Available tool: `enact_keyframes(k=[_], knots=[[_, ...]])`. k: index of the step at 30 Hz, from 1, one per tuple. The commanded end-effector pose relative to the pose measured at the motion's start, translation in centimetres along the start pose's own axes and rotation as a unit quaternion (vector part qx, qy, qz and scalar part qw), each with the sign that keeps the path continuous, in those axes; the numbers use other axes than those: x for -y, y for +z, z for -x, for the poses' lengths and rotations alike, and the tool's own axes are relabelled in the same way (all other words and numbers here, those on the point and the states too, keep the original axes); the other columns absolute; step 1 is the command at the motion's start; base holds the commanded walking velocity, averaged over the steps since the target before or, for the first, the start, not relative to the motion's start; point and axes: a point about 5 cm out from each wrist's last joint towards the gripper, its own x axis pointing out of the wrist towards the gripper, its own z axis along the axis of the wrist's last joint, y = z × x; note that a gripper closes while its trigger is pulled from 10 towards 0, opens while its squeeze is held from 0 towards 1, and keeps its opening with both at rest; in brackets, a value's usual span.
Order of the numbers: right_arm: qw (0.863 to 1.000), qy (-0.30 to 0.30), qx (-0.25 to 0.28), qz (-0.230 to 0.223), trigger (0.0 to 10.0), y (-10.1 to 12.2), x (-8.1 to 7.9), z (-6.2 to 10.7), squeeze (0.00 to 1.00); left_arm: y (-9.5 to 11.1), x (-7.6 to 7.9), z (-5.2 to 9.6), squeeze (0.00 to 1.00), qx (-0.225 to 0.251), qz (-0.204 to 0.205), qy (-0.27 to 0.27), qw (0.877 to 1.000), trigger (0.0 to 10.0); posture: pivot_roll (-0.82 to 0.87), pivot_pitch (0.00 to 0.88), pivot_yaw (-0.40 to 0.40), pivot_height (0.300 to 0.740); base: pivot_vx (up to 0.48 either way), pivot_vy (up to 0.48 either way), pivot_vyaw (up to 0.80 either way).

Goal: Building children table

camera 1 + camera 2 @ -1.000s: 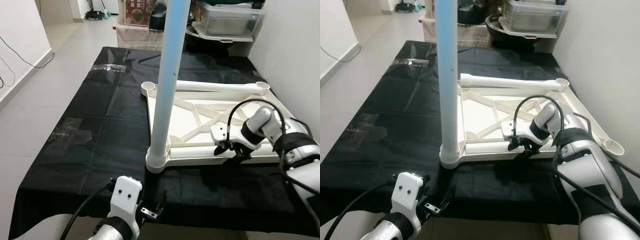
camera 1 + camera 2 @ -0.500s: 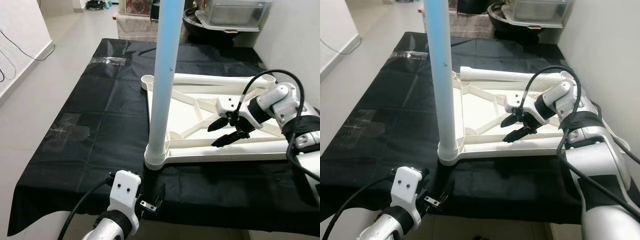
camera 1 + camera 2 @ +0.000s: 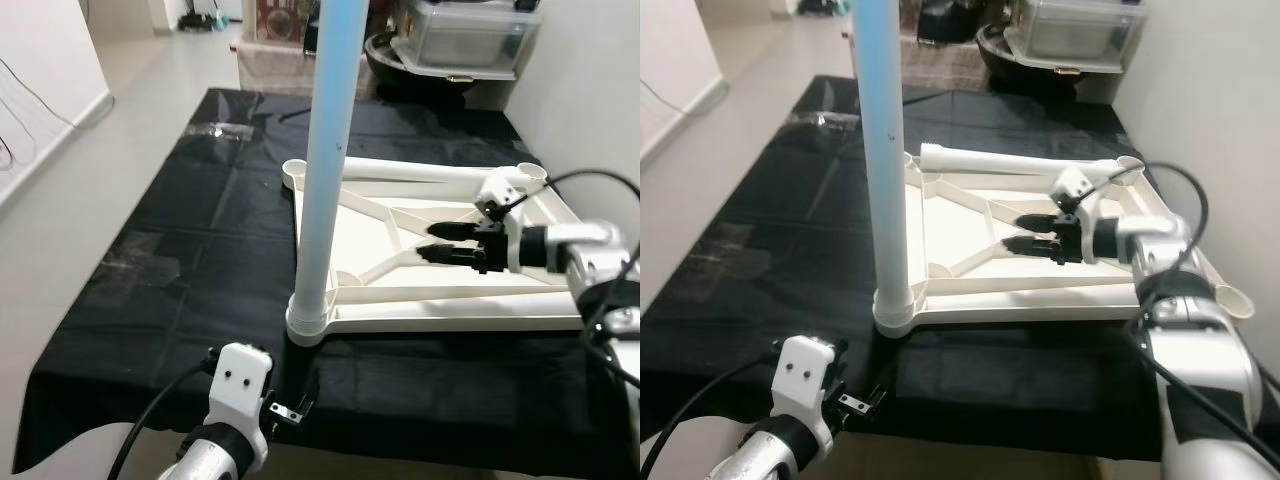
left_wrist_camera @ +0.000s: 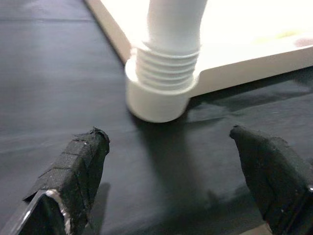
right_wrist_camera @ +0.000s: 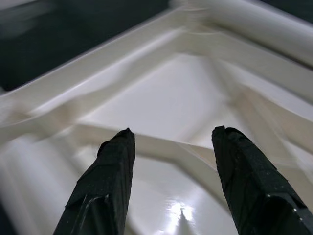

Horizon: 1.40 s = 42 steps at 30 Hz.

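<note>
The right gripper point(image 3: 432, 243) hovers open and empty over the ribbed underside of the upside-down white tabletop point(image 3: 520, 310) on the black cloth point(image 3: 160, 260). The left gripper point(image 4: 168, 171) waits open before the corner socket, where one leg point(image 3: 325, 150) stands upright. Another leg point(image 3: 420, 172) lies crosswise along the far edge — probably next to grasp, then swing vertical into a socket point(image 3: 295, 172).
</note>
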Motion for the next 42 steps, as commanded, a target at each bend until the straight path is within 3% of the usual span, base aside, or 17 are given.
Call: enact_keyframes(k=[1,2,3,6,7,8,9,11,13,15,23,32,42], knots=[[0.998,-0.046,0.013,-0.028,10.0,-0.7,0.5,0.5,0.00,-0.6,-0.3,0.1,0.00,-0.013,-0.007,0.008,1.000,10.0,0.15,0.062,-0.061,0.740,0.000,0.000,0.00],[0.998,-0.046,0.013,-0.028,10.0,-0.7,0.5,0.5,0.00,-0.6,-0.3,0.1,0.00,-0.013,-0.007,0.008,1.000,10.0,0.15,0.062,-0.061,0.740,0.000,0.000,0.00],[0.994,-0.096,0.023,-0.042,10.0,-1.5,0.9,0.8,0.00,-0.7,-0.5,0.1,0.00,-0.013,-0.009,0.010,1.000,10.0,0.15,0.051,-0.061,0.740,0.000,0.000,0.00],[0.956,-0.269,0.089,-0.075,10.0,-4.0,1.5,1.7,0.00,-0.8,-1.2,0.0,0.00,-0.011,-0.021,0.017,1.000,10.0,0.15,0.032,-0.055,0.740,0.000,0.000,0.00],[0.956,-0.269,0.089,-0.075,10.0,-4.0,1.5,1.7,0.00,-0.8,-1.2,0.0,0.00,-0.011,-0.021,0.017,1.000,10.0,0.15,0.032,-0.055,0.740,0.000,0.000,0.00],[0.948,-0.292,0.104,-0.075,10.0,-4.3,1.3,1.8,0.00,-0.8,-1.3,0.1,0.00,-0.010,-0.025,0.019,0.999,10.0,0.15,0.028,-0.054,0.740,0.000,0.000,0.00],[0.948,-0.292,0.104,-0.075,10.0,-4.3,1.3,1.8,0.00,-0.8,-1.3,0.1,0.00,-0.010,-0.025,0.019,0.999,10.0,0.15,0.028,-0.054,0.740,0.000,0.000,0.00],[0.951,-0.288,0.100,-0.044,10.0,-5.8,-1.0,1.2,0.00,-0.8,-1.9,0.6,0.00,-0.006,-0.031,0.036,0.999,10.0,0.15,0.010,-0.043,0.740,0.000,0.000,0.00],[0.951,-0.288,0.100,-0.044,10.0,-5.8,-1.0,1.2,0.00,-0.8,-1.9,0.6,0.00,-0.006,-0.031,0.036,0.999,10.0,0.15,0.010,-0.043,0.740,0.000,0.000,0.00],[0.954,-0.276,0.115,-0.022,10.0,-6.5,-4.6,0.4,0.00,-0.6,-2.6,1.3,0.00,-0.001,-0.044,0.058,0.997,10.0,0.15,0.000,-0.045,0.740,0.000,0.000,0.00],[0.948,-0.286,0.139,-0.028,10.0,-7.0,-8.3,0.3,0.00,-0.2,-4.1,1.9,0.00,0.014,-0.059,0.097,0.993,10.0,0.16,0.000,-0.053,0.740,0.000,0.000,0.00],[0.948,-0.294,0.117,-0.029,10.0,-7.9,-9.3,1.2,0.00,-0.8,-3.3,1.1,0.00,0.013,-0.054,0.077,0.995,10.0,0.14,0.000,-0.047,0.740,0.000,0.000,0.00],[0.947,-0.309,0.082,-0.039,10.0,-9.0,-8.6,2.2,0.00,-1.4,-2.2,0.5,0.00,0.006,-0.054,0.042,0.998,10.0,0.12,0.000,-0.041,0.740,0.000,0.000,0.05]])
